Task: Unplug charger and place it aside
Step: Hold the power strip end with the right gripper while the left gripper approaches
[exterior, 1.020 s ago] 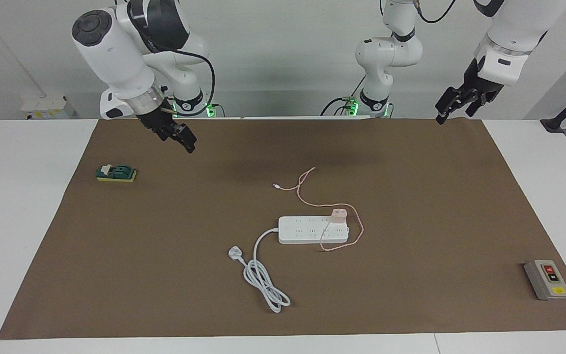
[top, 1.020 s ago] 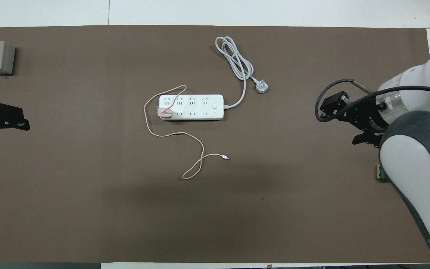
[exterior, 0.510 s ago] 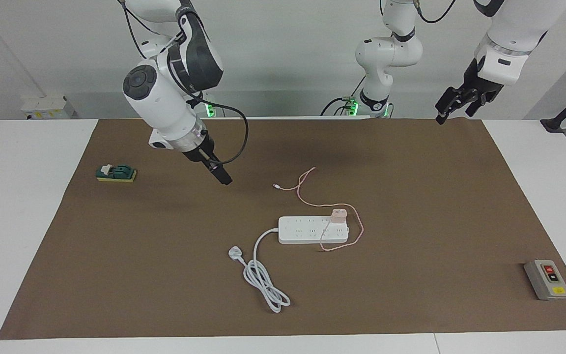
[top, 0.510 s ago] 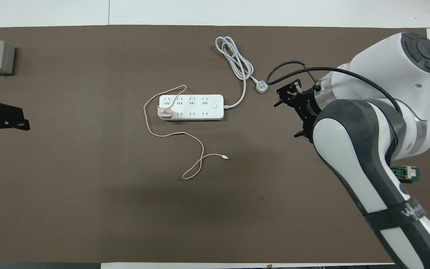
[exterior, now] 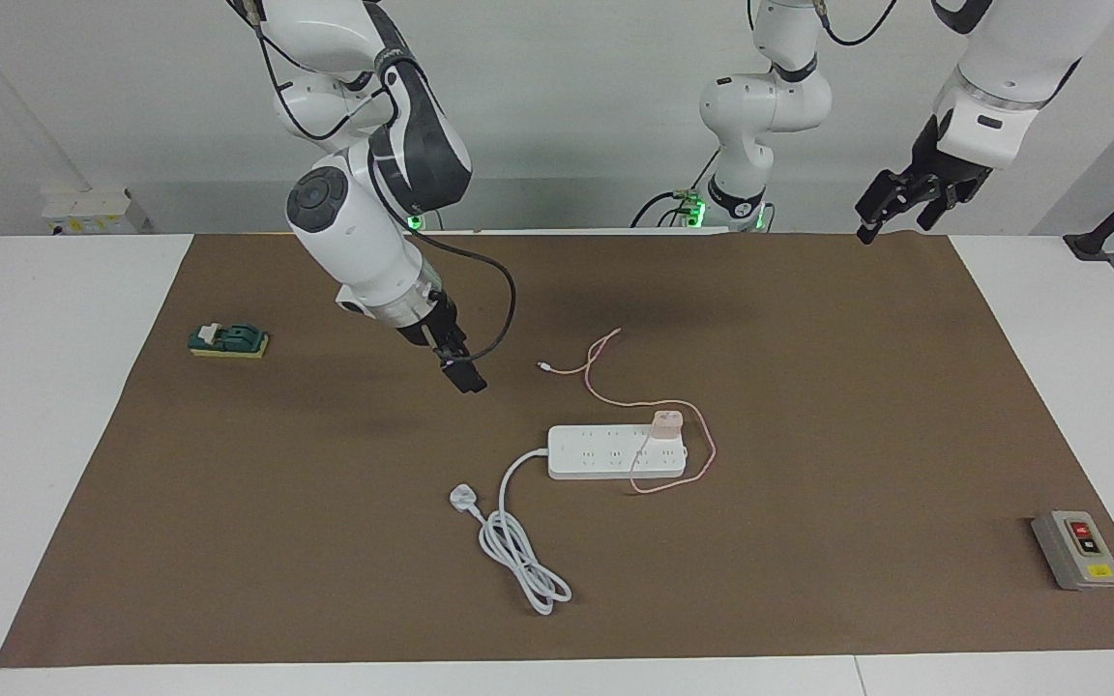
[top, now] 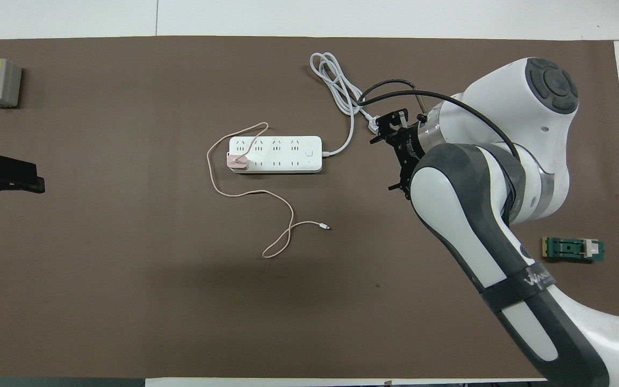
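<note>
The pale pink charger (exterior: 666, 420) is plugged into the long white power strip (exterior: 605, 452) at the strip's end toward the left arm; it also shows in the overhead view (top: 236, 161). Its thin pink cable loops around that end and runs toward the robots, ending in a tiny connector (exterior: 542, 366) (top: 324, 226). My right gripper (exterior: 465, 375) hangs in the air over the mat, toward the right arm's end from the strip, touching nothing. My left gripper (exterior: 881, 217) waits raised at the left arm's end of the mat (top: 14, 174).
The strip's thick white cord (exterior: 518, 551) coils farther from the robots, ending in a white three-pin plug (exterior: 461, 498). A grey switch box (exterior: 1077, 549) sits at the left arm's end. A green block (exterior: 228, 340) lies at the right arm's end.
My right arm has swung from the right arm's end of the mat toward the power strip and come lower. The left arm, charger and cable have not moved.
</note>
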`<state>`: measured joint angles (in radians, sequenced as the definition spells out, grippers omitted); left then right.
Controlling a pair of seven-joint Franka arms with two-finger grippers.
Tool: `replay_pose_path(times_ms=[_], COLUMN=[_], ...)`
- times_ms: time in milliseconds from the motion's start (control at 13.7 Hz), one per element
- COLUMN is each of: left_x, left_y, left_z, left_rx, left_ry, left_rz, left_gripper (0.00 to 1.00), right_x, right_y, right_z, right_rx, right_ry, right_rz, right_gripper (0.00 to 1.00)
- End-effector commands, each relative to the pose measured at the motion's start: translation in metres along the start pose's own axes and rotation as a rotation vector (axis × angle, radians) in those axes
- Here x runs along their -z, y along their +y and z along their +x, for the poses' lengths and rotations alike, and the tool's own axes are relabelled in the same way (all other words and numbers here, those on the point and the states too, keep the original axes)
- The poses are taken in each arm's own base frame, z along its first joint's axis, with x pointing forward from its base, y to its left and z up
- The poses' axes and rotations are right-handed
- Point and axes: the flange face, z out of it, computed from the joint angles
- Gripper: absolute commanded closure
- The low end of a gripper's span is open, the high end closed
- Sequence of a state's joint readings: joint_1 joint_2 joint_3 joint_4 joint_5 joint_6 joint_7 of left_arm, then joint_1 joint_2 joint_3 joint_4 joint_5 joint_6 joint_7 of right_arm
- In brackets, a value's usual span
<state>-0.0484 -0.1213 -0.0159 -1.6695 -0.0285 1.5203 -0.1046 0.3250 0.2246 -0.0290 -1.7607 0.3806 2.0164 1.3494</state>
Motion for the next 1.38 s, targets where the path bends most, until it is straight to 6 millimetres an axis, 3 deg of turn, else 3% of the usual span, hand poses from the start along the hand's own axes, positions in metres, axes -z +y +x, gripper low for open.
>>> replay_pose_path(times_ms=[0,219,510,656,728,874,1020,1093,1311], left_x=[-0.006,-0.007,-0.005,-0.005,-0.007,-0.023,-0.035,-0.048,-0.090], left_y=[0.003,0.015,0.023,0.027,0.039,0.060,0.066,0.071,0.115], left_z=[-0.001,-0.001,0.000,0.001,0.000,0.003,0.014,0.023,0.049], left_rx=[0.085,0.353,0.456,0.620,0.718,1.038,1.241,1.324,1.412], left_ry=[0.039,0.051,0.063,0.071,0.085,0.115,0.102,0.087,0.044], left_rz=[-0.028,-0.038,-0.048,-0.061,-0.077,-0.131,-0.146,-0.140,-0.102], left_gripper=[0.00,0.00,0.00,0.00,0.00,0.00,0.00,0.00,0.00], right_x=[-0.006,-0.006,-0.005,-0.005,-0.005,-0.006,-0.006,-0.005,-0.013], right_y=[-0.004,-0.004,-0.005,-0.005,-0.005,-0.004,-0.004,-0.005,-0.008], right_z=[-0.002,-0.003,-0.003,-0.004,-0.004,-0.004,-0.004,-0.004,-0.004], right_rx=[-0.030,-0.028,-0.028,-0.026,-0.027,-0.028,-0.028,-0.030,-0.082], right_ry=[-0.012,-0.012,-0.012,-0.012,-0.012,-0.013,-0.013,-0.013,-0.013], right_rz=[0.020,0.021,0.022,0.025,0.023,0.020,0.020,0.024,0.024], right_gripper=[0.00,0.00,0.00,0.00,0.00,0.00,0.00,0.00,0.00])
